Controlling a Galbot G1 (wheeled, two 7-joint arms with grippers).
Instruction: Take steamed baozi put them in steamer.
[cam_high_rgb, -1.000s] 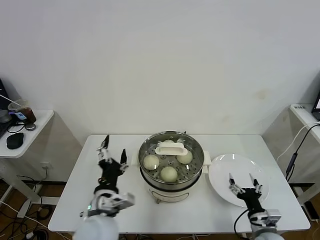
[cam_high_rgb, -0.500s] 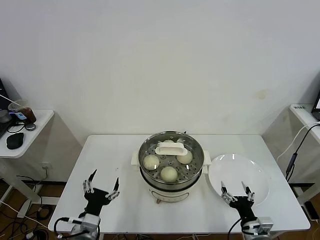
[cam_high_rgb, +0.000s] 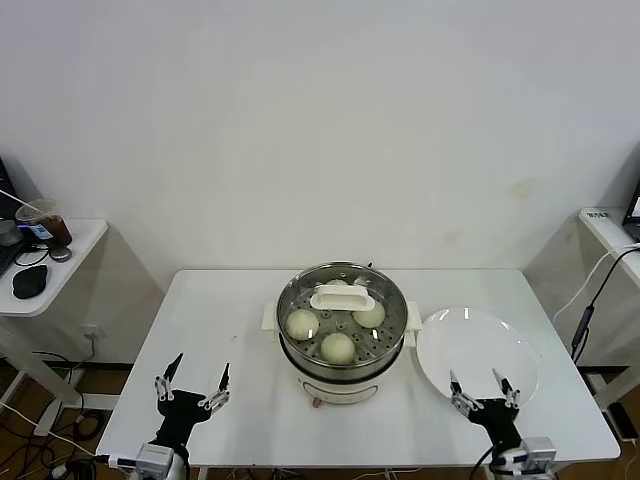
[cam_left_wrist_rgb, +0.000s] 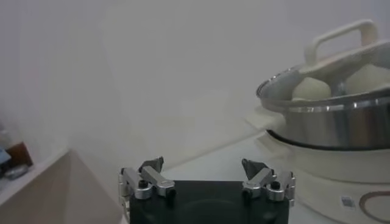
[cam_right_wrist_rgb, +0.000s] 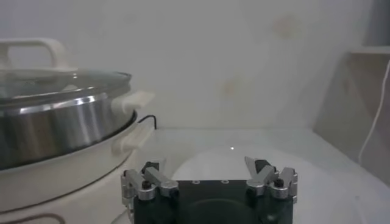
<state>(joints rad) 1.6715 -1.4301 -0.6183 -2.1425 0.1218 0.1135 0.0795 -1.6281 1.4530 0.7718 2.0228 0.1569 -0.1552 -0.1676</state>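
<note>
**Inspector:** Start with the steamer (cam_high_rgb: 341, 335). It stands at the middle of your white table (cam_high_rgb: 250, 300), a shiny steel pot on a white base with side handles. The glass lid (cam_high_rgb: 342, 314) sits on it, its oblong white handle (cam_high_rgb: 342, 298) lying across the top.

**Operator:** And the steamed baozi?

**Inspector:** Through the lid you can see three cream buns plainly on the perforated tray: one on the pot's left side (cam_high_rgb: 302, 323), one at the near edge (cam_high_rgb: 338, 348), one to the right (cam_high_rgb: 369, 315). A fourth pale shape shows just behind the handle (cam_high_rgb: 337, 284); I cannot tell whether it is a bun. In the left wrist view the buns (cam_left_wrist_rgb: 311, 89) show as pale domes under the lid.

**Operator:** Where are my arms?

**Inspector:** Both are low at the table's near edge. Your left gripper (cam_high_rgb: 191, 384) is by the near-left corner, well apart from the steamer, its fingers spread wide and holding nothing. The left wrist view confirms it: the two fingertips (cam_left_wrist_rgb: 152, 165) stand apart with only table and wall between them.

**Operator:** The right one?

**Inspector:** Your right gripper (cam_high_rgb: 482, 388) hangs over the near rim of the white plate (cam_high_rgb: 478, 340), which lies just right of the steamer. Its fingers are likewise spread, gripping nothing. The plate is bare.
</note>
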